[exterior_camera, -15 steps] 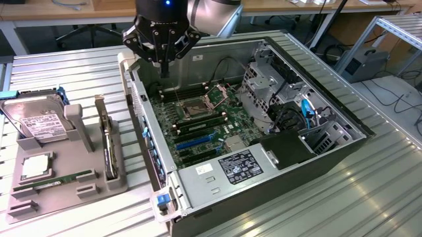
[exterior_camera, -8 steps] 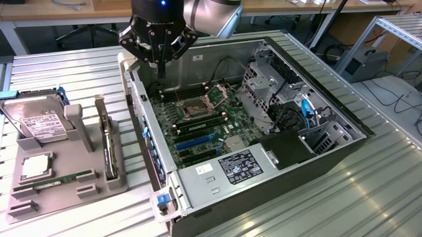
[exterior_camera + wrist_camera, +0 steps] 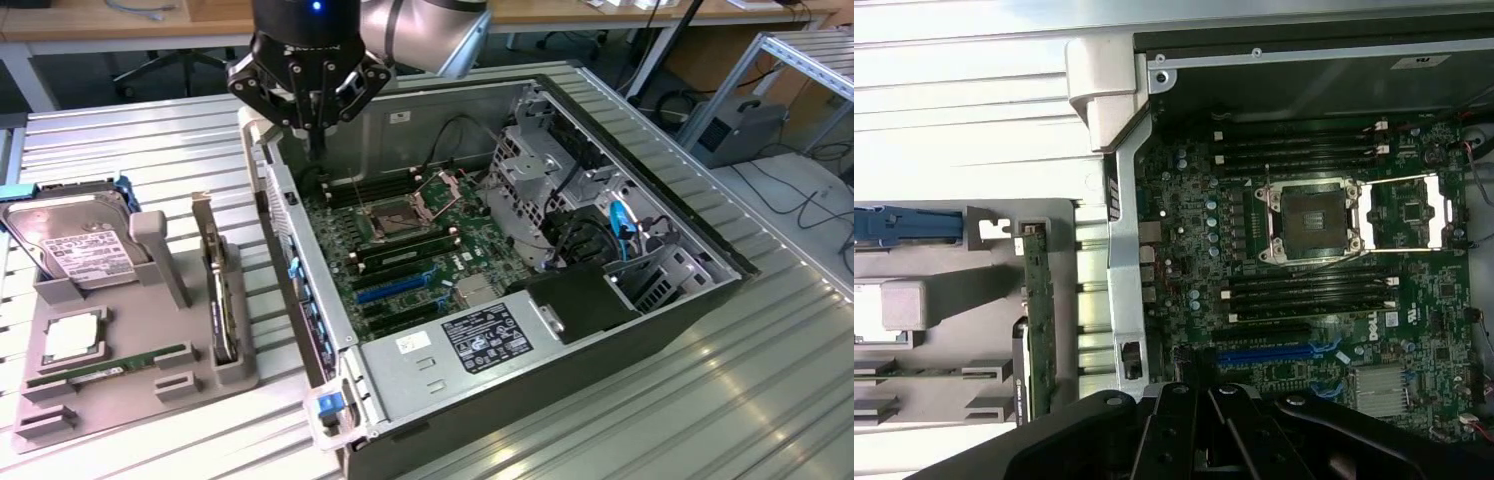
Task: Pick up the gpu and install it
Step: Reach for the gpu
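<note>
Black pincer (image 3: 316, 135) pressed together over steel case (image 3: 601, 390); thin flat gpu (image 3: 218, 300) upright in grey plastic holder (image 3: 134, 365)

Looking like a robotics lab: an opened PC case (image 3: 601, 362) is sitting on a slatted aluminium bench (image 3: 134, 140), wooden desks (image 3: 134, 25) and floor cables (image 3: 805, 200) trailing behind.

One computer case (image 3: 627, 350), one grey holder (image 3: 160, 335), one hard drive (image 3: 80, 245), one gpu (image 3: 222, 300).

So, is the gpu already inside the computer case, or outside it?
Outside. The gpu stands on edge in the grey holder beside the case, and the motherboard's blue slot is bare.
</note>
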Available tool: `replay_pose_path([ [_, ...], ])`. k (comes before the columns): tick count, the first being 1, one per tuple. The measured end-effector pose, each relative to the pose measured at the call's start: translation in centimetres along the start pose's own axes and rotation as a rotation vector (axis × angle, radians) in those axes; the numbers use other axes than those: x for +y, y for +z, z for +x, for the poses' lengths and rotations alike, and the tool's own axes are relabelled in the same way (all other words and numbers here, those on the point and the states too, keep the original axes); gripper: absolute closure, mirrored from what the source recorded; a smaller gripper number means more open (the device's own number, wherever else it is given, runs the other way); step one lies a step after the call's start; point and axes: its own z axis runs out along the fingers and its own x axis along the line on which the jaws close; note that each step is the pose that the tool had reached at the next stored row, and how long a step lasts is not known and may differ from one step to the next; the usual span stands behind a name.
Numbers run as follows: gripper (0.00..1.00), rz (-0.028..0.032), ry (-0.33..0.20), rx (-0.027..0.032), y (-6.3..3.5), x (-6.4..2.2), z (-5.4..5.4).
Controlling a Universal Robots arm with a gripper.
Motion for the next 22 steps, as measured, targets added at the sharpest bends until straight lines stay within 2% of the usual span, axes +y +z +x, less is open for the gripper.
replay_pose_path([
  [22, 0.89, 0.0, 0.0, 0.0, -0.07, -0.17, 2.3],
])
